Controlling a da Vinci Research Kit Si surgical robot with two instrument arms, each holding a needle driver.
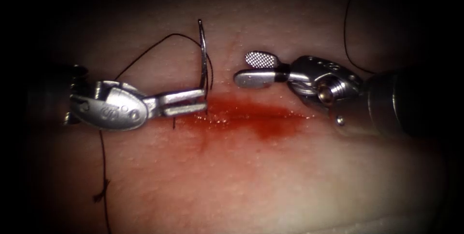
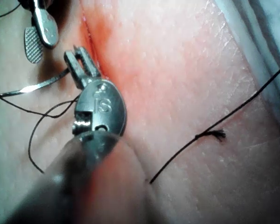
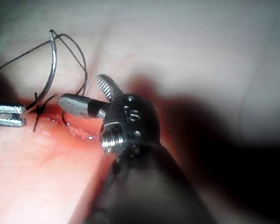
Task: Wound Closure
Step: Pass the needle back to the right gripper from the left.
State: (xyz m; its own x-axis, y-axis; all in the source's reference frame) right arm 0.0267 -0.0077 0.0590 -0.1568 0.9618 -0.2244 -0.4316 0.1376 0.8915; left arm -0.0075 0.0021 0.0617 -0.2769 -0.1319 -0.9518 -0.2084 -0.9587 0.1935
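Note:
On the tissue (image 1: 290,181) the cut (image 1: 256,114) runs across the middle, wet with red fluid (image 1: 270,128). My left tool (image 1: 203,100) is shut on the curved needle (image 1: 203,60) near its lower end, at the cut's left end. The needle stands upright above the tissue, and its free upper end carries the thread (image 1: 145,52). The left wrist view shows the same grip (image 2: 80,55) on the needle (image 2: 37,86). My right tool (image 1: 242,68) holds nothing, its jaws open just right of the needle. It appears again (image 3: 79,89) beside the needle (image 3: 52,65).
Thread trails down the tissue left of the cut to a frayed knot (image 1: 101,196) (image 2: 218,135). Another strand (image 1: 345,36) hangs at the upper right behind the right tool. Short dark thread ends (image 3: 39,111) stick up by the left jaws.

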